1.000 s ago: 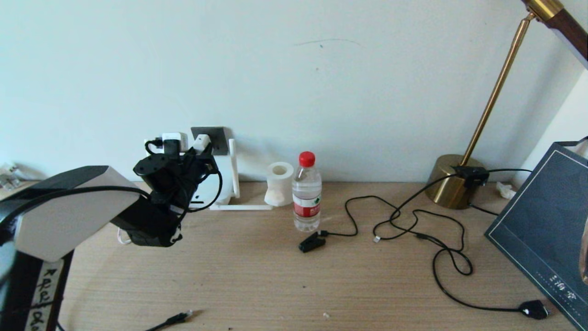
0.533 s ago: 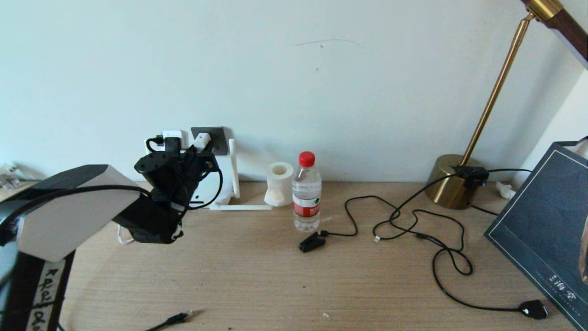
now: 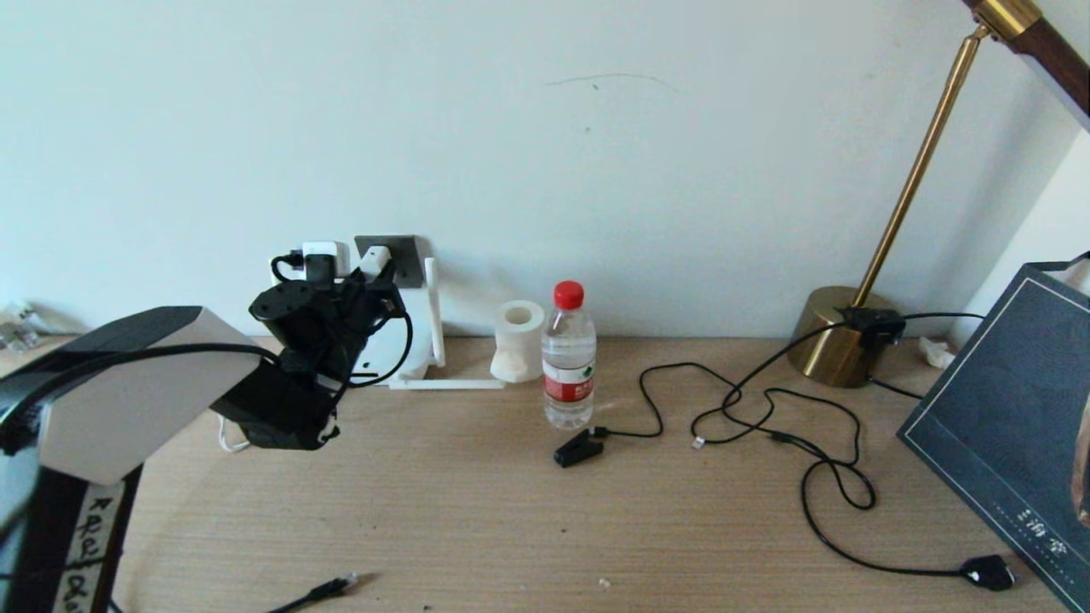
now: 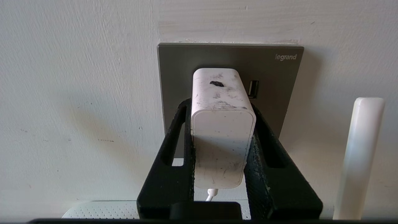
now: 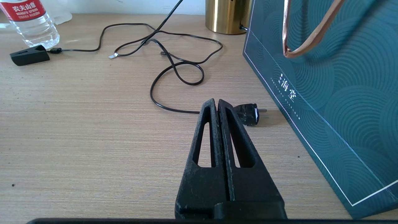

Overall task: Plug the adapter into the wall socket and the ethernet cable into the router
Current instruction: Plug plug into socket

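Left pincer (image 4: pixel 222 137): we see it clamped on the adapter (image 4: pixel 221 124), whose front end meets the wall socket (image 4: pixel 230 62).
Right pincer (image 5: pixel 217 107): fingers pressed together, holding nothing, low over the worktop (image 5: pixel 77 130).
Risk: if the adapter sits tilted, a push could jam its pins; we cannot tell how deep they are.
Views: the left wrist view shows the contact; the head view shows the ethernet cable (image 3: pixel 328 589) lying near the front edge and the router (image 3: pixel 409 340) under the socket.
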